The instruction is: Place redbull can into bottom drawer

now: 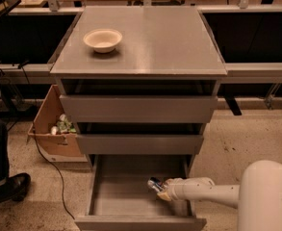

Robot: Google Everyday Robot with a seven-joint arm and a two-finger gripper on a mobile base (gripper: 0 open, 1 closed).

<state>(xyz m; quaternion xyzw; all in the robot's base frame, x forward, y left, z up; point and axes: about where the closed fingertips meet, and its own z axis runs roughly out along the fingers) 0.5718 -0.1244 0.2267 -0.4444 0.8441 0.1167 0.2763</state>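
Observation:
The bottom drawer [131, 211] of the grey cabinet is pulled open, a wide grey tray. My gripper [161, 190] reaches in from the right, low inside the drawer near its right side. It is shut on the redbull can [155, 184], a small silver and blue can that sticks out to the upper left of the fingers, close to the drawer floor. I cannot tell if the can touches the floor.
A cream bowl [102, 39] sits on the cabinet top [160, 42]. The two upper drawers [138, 109] are slightly open. A cardboard box [54, 131] with items stands to the left. A person's shoe [10, 186] is at the far left. My white arm [227, 194] crosses the drawer's right wall.

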